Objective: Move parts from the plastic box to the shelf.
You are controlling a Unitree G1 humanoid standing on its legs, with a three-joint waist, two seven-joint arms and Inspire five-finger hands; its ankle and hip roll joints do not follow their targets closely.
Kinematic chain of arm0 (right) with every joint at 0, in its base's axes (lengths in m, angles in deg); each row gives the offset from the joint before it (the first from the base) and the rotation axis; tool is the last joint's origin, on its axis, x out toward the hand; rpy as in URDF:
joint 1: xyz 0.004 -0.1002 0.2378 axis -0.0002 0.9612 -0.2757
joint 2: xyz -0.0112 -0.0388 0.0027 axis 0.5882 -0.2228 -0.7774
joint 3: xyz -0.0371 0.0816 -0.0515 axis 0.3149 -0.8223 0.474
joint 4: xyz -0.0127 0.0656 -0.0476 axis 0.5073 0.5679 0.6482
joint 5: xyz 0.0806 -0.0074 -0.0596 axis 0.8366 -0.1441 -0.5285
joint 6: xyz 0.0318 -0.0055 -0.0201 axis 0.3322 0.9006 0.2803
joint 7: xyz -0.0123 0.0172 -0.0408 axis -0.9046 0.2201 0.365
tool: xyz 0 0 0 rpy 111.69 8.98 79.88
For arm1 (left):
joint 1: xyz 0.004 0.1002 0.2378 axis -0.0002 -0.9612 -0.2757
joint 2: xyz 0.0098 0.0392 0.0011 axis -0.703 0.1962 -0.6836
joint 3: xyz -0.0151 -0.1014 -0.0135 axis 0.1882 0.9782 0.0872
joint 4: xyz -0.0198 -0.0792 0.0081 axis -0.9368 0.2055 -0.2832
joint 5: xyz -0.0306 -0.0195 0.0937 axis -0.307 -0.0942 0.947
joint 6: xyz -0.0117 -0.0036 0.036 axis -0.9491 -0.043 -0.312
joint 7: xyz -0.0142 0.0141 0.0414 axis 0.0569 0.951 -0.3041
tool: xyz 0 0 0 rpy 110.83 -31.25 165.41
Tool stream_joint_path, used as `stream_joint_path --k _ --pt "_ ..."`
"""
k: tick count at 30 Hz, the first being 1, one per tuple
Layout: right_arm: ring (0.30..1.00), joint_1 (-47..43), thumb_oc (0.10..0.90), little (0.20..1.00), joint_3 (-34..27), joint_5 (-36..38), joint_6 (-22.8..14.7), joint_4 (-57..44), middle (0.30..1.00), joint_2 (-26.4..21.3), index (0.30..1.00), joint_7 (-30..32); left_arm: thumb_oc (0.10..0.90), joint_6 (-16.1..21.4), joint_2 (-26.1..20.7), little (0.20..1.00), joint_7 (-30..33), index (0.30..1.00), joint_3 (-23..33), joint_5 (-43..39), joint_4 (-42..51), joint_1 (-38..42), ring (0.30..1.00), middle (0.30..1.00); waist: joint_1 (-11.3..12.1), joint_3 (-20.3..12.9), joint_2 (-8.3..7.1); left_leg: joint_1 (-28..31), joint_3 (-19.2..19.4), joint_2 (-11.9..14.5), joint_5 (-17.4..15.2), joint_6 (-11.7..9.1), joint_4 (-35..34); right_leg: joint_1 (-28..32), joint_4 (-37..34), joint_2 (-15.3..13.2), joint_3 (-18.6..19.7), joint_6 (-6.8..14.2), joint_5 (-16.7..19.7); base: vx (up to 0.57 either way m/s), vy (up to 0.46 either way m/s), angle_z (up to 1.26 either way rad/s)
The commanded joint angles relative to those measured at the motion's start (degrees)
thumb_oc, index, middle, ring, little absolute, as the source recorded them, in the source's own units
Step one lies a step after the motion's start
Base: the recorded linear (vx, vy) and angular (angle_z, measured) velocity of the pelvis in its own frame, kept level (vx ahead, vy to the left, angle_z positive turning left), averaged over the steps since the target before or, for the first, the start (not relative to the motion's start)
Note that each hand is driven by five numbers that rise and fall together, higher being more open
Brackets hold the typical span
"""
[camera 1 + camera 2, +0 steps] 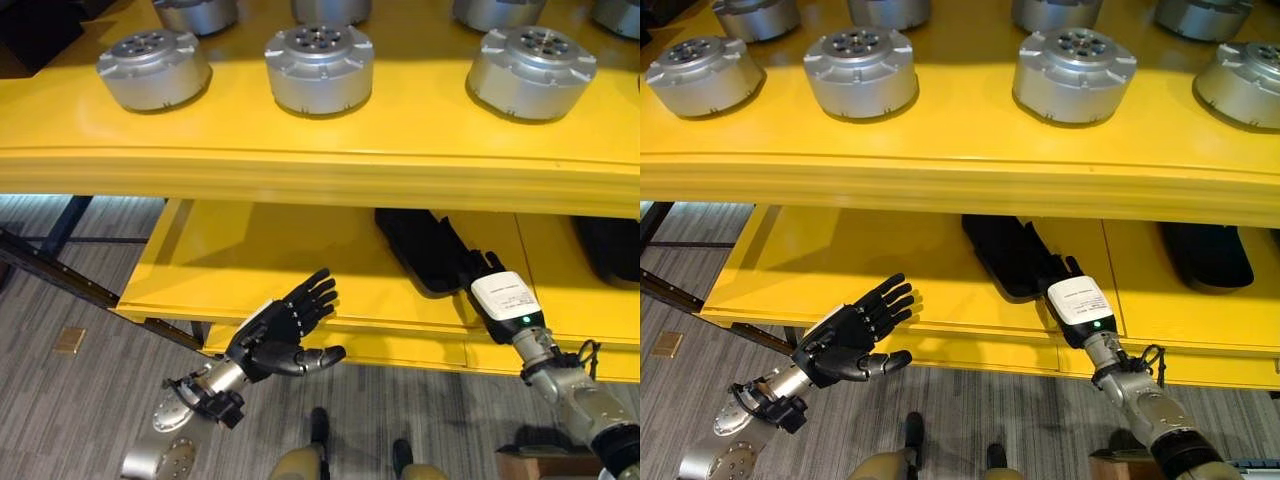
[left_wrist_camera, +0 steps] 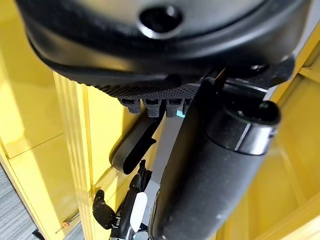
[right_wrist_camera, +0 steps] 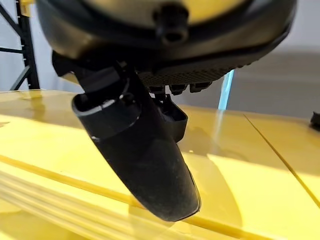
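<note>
With round silver metal parts [image 1: 320,66] already on the yellow shelf's [image 1: 300,160] top tier and both hands empty (left hand [image 1: 285,330] released, right hand [image 1: 455,262] flat under it), withdraw carefully for another.

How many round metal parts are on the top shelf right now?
7 show in the left eye view: three in the front row, and four behind, cut by the frame's edge. More may sit beyond.
</note>
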Motion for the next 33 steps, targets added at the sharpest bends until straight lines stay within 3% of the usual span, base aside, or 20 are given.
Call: stream_joint_path --k 1,4,10,12,13,15,16,23,24,26,27,30,33 --pt "1.0 -4.88 0.9 1.0 2.2 9.86 -1.74 -2.95 1.0 0.37 1.0 -2.72 0.9 4.06 3.26 1.0 -0.42 1.0 1.26 -2.29 5.87 3.33 1.0 1.0 1.13 -2.7 -1.04 3.43 1.89 -1.82 -11.71 1.75 5.27 -7.14 4.36 2.75 -2.36 -0.72 1.07 0.04 0.01 0.01" --pt "1.0 -4.89 0.9 1.0 1.0 15.92 0.35 -2.7 1.0 2.7 1.0 1.65 0.9 4.04 3.91 1.0 0.18 1.0 0.69 -1.75 5.82 3.39 1.0 1.0 1.02 -2.76 -0.97 3.8 1.97 -1.76 -11.82 1.86 5.37 -6.92 4.59 2.72 -2.27 -0.85 0.96 0.04 0.014 0.0" --pt "1.0 -3.91 0.9 1.0 -4.35 26.63 -2.06 -4.31 1.0 9.83 1.0 7.76 0.9 4.39 5.88 1.0 2.11 1.0 -0.57 -0.79 6.3 3.17 1.0 1.0 0.36 -3.01 0.14 4.44 2.09 -1.83 -12.14 1.91 5.13 -6.81 5.01 2.69 -2.14 -1.11 0.47 0.03 0.046 -0.01" --pt "1.0 -2.97 0.9 1.0 -6.18 30.21 -2.29 -6.0 1.0 11.71 1.0 7.61 0.9 4.57 6.35 1.0 2.67 1.0 -0.51 -0.81 6.47 3.02 1.0 1.0 -0.06 -2.91 0.53 4.61 2.22 -1.86 -12.25 1.88 5.04 -6.82 5.1 2.61 -2.04 -1.12 0.35 0.01 0.066 -0.02" --pt "1.0 -1.89 0.9 1.0 -8.36 35.36 -1.72 -6.88 1.0 13.8 1.0 6.47 0.9 4.49 6.83 1.0 2.99 1.0 -0.23 -1.11 6.57 2.92 1.0 1.0 -0.56 -2.93 0.89 4.84 2.43 -1.93 -12.4 1.87 4.92 -6.83 5.16 2.52 -1.87 -1.14 0.26 0.01 0.063 0.0" --pt "1.0 -1.69 0.9 1.0 -9.03 36.42 -2.02 -6.72 1.0 14.46 1.0 5.98 0.9 4.38 7.02 1.0 3.15 1.0 -0.17 -1.22 6.64 2.9 1.0 1.0 -0.71 -2.94 1.04 4.92 2.51 -1.95 -12.44 1.89 4.88 -6.85 5.18 2.48 -1.82 -1.17 0.21 0.02 0.064 0.01" --pt "1.0 -1.6 0.9 1.0 -10.81 40.69 -1.48 -6.68 1.0 16.65 1.0 2.72 0.9 4.27 7.42 1.0 2.7 1.0 -0.45 -1.37 6.68 2.73 1.0 1.0 -1.05 -3.05 1.56 5.4 2.72 -2.18 -12.46 1.9 4.58 -6.64 4.91 2.26 -1.71 -1.24 0.38 0.02 0.07 0.0" --pt "1.0 -2.46 0.9 1.0 -10.52 40.4 -0.49 -6.82 1.0 16.91 1.0 1.56 0.9 3.98 7.77 1.0 3.22 1.0 -1.14 -0.85 6.86 2.93 1.0 1.0 -0.98 -3.26 1.56 5.77 2.78 -2.27 -12.44 1.89 4.34 -6.49 4.77 2.18 -1.6 -1.22 0.53 0.0 0.009 0.0" --pt "1.0 -2.46 0.9 1.0 -10.44 39.71 -0.48 -6.88 1.0 16.97 1.0 1.74 0.9 3.8 7.87 1.0 3.4 1.0 -1.24 -0.82 6.96 2.99 1.0 1.0 -0.97 -3.32 1.52 5.8 2.8 -2.27 -12.43 1.89 4.34 -6.43 4.73 2.16 -1.64 -1.21 0.56 0.0 0.0 0.0" --pt "1.0 -2.64 0.9 1.0 -10.17 30.85 -0.91 -7.3 1.0 16.47 1.0 4.1 0.9 3.73 7.72 1.0 3.69 1.0 -1.37 -0.88 7.06 3.14 1.0 1.0 -0.97 -3.4 1.49 5.85 2.87 -2.29 -12.48 1.92 4.31 -6.43 4.73 2.18 -1.68 -1.19 0.52 0.0 0.0 0.0" --pt "1.0 -2.64 0.9 1.0 -10.17 30.85 -0.91 -7.3 1.0 16.47 1.0 4.1 0.9 3.73 7.72 1.0 3.69 1.0 -1.37 -0.88 7.06 3.14 1.0 1.0 -0.97 -3.4 1.49 5.85 2.87 -2.29 -12.48 1.92 4.31 -6.43 4.73 2.18 -1.68 -1.19 0.52 0.0 0.0 0.0" --pt "1.0 -4.56 0.9 1.0 -8.54 6.32 0.51 -8.28 1.0 11.49 1.0 8.47 0.9 3.9 6.65 1.0 3.17 1.0 -1.92 -2.1 7.08 3.31 1.0 1.0 -0.64 -3.67 1.4 5.58 2.79 -2.45 -12.56 1.96 4.56 -6.58 4.8 2.17 -1.78 -1.05 0.55 0.0 0.0 0.0" --pt "1.0 -6.55 0.9 1.0 -6.16 1.52 2.56 -8.43 1.0 6.52 1.0 7.32 0.9 4.01 5.57 1.0 2.52 1.0 -2.32 -2.59 7.03 3.34 1.0 1.0 -0.2 -3.78 1.01 5.15 2.66 -2.52 -12.62 1.96 4.96 -6.63 4.83 2.14 -2.02 -0.92 0.57 -0.01 -0.015 0.01"
